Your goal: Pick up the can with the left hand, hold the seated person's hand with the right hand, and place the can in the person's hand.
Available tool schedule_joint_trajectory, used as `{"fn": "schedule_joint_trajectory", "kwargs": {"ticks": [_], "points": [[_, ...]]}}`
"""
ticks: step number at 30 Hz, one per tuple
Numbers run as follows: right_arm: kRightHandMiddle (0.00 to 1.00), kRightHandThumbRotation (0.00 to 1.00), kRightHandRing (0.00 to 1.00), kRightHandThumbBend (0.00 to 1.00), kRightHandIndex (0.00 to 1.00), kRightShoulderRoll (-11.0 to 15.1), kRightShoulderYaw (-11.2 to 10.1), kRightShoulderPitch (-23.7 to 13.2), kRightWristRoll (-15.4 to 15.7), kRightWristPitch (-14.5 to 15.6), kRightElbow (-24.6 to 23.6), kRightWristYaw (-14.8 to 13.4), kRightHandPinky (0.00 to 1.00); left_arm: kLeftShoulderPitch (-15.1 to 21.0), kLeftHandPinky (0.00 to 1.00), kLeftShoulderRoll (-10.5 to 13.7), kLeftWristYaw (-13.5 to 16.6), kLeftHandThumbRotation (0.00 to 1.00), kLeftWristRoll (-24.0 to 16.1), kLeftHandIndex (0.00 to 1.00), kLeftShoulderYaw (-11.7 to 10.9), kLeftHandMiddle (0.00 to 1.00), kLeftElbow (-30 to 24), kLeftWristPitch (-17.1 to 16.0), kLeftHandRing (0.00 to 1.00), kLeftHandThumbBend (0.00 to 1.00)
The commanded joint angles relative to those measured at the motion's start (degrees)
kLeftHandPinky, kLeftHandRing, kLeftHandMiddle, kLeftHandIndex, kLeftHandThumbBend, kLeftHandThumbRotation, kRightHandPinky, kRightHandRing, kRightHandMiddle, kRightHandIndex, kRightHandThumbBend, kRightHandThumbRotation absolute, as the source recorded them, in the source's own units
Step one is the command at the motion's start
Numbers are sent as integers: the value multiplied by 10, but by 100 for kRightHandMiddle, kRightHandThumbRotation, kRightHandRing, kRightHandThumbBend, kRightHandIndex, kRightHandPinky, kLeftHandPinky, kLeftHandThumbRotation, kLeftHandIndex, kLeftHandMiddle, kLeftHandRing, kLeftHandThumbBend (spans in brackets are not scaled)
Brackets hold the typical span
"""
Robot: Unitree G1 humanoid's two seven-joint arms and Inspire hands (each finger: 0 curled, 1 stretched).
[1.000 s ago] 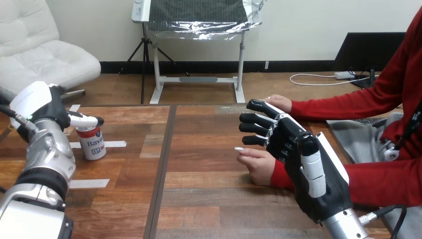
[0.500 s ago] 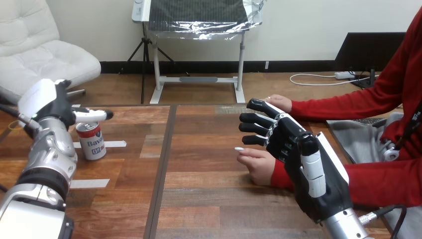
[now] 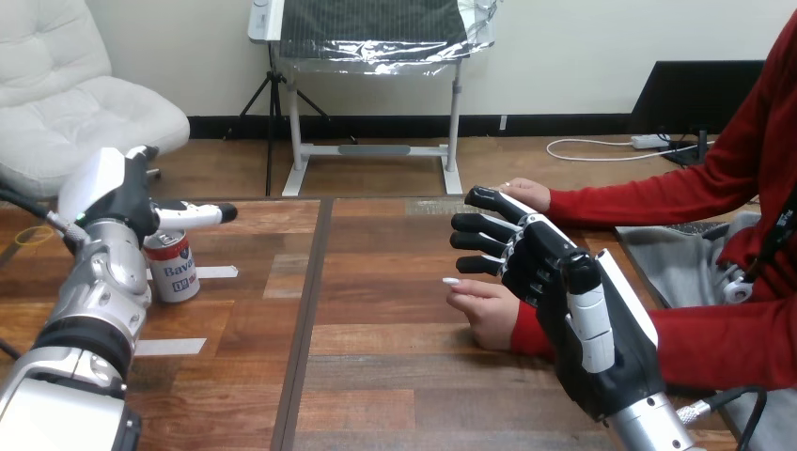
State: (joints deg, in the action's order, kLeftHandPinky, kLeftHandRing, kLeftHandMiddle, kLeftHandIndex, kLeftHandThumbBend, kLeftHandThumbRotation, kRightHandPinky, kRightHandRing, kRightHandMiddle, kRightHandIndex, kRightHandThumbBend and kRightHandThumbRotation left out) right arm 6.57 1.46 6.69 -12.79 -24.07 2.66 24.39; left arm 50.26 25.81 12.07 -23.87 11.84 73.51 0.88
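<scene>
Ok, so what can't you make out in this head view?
Head view: top of the can, partly hidden by the left hand above it.
Head view: the person's nearer forearm, partly covered by the right hand; whether they touch cannot be told.
Head view: the person's farther hand, partly behind the right hand.

Bright, even light — soft shadows

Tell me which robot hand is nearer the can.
Left. The left robot hand hovers open just above the can. The right robot hand is far off across the table, open, over the person's nearer hand.
</scene>
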Motion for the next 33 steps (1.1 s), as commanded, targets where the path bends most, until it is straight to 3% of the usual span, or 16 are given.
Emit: {"fn": "schedule_joint_trajectory", "kwargs": {"ticks": [1,18,33], "points": [[80,100,79,88,85,-5,-1,-34,-4,-9,-8,-2,74,44,83,-4,-5,44,5,91,-6,94,-2,-12,94,99],[80,100,80,88,85,-5,0,-31,-4,-13,-10,1,73,46,84,-13,-32,46,17,94,-6,97,3,-6,96,100],[81,100,80,88,85,-6,0,-28,0,-13,-14,-5,74,49,99,-16,-43,48,-9,97,18,100,7,6,99,95]]}}
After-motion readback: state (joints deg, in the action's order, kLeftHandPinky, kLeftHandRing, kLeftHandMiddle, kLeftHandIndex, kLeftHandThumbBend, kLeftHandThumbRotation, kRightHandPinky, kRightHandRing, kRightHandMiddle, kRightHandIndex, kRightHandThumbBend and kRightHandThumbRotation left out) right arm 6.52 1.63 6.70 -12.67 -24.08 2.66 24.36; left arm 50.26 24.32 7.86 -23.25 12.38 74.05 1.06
